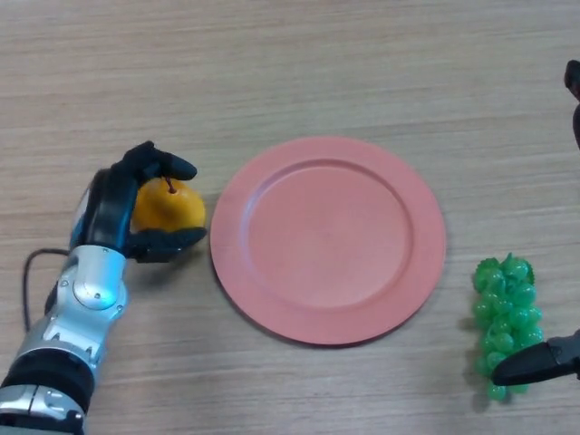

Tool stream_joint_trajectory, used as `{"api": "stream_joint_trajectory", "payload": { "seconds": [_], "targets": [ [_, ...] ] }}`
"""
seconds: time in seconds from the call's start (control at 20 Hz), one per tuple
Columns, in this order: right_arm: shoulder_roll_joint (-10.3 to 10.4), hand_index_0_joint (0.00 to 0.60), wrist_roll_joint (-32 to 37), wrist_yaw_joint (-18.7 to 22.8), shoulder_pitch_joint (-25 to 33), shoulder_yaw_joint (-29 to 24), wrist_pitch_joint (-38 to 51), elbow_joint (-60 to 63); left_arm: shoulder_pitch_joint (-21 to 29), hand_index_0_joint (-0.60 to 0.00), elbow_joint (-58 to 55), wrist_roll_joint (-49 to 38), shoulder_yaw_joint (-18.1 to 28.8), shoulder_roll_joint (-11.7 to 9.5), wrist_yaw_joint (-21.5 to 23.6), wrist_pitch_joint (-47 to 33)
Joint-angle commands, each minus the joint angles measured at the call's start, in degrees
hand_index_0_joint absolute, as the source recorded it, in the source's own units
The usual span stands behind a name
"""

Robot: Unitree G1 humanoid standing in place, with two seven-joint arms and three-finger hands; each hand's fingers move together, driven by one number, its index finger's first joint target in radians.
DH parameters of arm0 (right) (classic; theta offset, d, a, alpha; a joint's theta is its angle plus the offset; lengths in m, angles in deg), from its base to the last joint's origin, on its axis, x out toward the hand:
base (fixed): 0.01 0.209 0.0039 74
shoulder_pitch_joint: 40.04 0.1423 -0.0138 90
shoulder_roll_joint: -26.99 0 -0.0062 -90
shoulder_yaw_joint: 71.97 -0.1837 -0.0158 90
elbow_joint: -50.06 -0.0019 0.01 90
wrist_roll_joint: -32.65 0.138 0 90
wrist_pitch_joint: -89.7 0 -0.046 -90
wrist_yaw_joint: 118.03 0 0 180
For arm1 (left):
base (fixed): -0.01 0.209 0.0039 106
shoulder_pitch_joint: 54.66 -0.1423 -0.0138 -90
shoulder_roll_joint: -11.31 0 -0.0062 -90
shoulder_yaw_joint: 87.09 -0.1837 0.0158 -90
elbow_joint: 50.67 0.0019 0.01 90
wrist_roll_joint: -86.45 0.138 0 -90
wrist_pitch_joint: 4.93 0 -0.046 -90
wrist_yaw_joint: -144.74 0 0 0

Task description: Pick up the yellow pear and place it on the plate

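The yellow pear (pixel 169 207) with a dark stem sits just left of the pink plate (pixel 328 238), a small gap from its rim. My left hand (pixel 116 206) wraps it: fingers curl over the top and the thumb closes under its near side. Whether the pear rests on the table or is lifted I cannot tell. The plate holds nothing. My right hand (pixel 546 361) shows only as dark fingers at the upper right edge and the lower right edge, beside the green grapes.
A bunch of green grapes (pixel 506 323) lies right of the plate near the table's front. A dark part (pixel 573 100) of the right arm shows at the right edge. The wooden table (pixel 290 63) stretches behind the plate.
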Motion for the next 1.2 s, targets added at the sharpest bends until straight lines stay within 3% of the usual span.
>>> {"api": "stream_joint_trajectory", "payload": {
  "seconds": [0.05,0.15,0.25,0.3,0.4,0.6,0.7,0.85,0.95,1.05,1.1,1.15,1.2],
  "targets": [
    [-0.77,0.0,0.54,0.79,1.28,-2.68,6.12,-2.64,2.04,-0.6,-8.17,4.72,0.62,-3.12,7.34,-7.78],
    [-0.64,0.0,1.61,0.98,1.44,-3.05,5.79,-2.77,0.11,-0.6,-16.96,6.49,0.63,-2.06,5.75,-4.9],
    [-0.93,0.0,0.92,1.3,1.65,-2.66,6.49,-2.11,-2.13,-0.6,-25.84,5.8,-0.01,0.21,1.07,-2.16],
    [-1.41,0.0,0.41,1.4,2.09,-2.64,6.21,-1.95,-3.3,-0.6,-29.64,5.06,-0.93,2.16,-1.06,-1.44],
    [-1.71,0.0,-0.15,1.41,2.51,-2.64,6.34,-2.05,-4.77,-0.6,-34.03,0.05,-4.6,4.11,-5.03,0.8],
    [-1.38,0.0,-0.83,1.72,2.5,-2.14,7.53,-1.49,-6.07,-0.6,-34.74,-10.07,-13.11,4.72,-8.46,4.45],
    [-1.94,0.0,-1.17,1.93,3.27,-2.25,7.09,-1.61,-5.56,-0.6,-32.99,-15.86,-14.62,4.75,-9.83,4.74],
    [-1.98,0.0,-1.61,1.59,3.17,-2.05,7.48,-1.53,-4.24,-0.6,-30.99,-19.49,-15.9,4.76,-7.73,8.56],
    [-2.0,0.0,-2.1,1.54,3.18,-1.8,7.55,-1.54,-3.61,-0.6,-29.34,-16.69,-16.29,4.76,-5.71,9.62],
    [-2.07,0.0,-2.26,1.5,3.27,-1.8,7.52,-1.52,-3.67,-0.4,-29.46,-15.7,-16.23,4.76,-5.9,10.18],
    [-2.07,0.0,-2.46,1.45,3.3,-1.69,7.48,-1.47,-4.08,-0.249,-30.27,-14.58,-16.15,4.76,-6.51,11.24],
    [-2.09,0.0,-2.9,1.4,3.39,-1.19,7.48,-1.32,-5.1,-0.15,-32.24,-12.39,-16.02,4.76,-7.6,13.01],
    [-1.88,0.0,-3.45,1.2,3.45,0.18,7.28,-1.19,-8.23,0.0,-38.51,-7.65,-15.27,4.76,-9.93,17.03]
  ]
}}
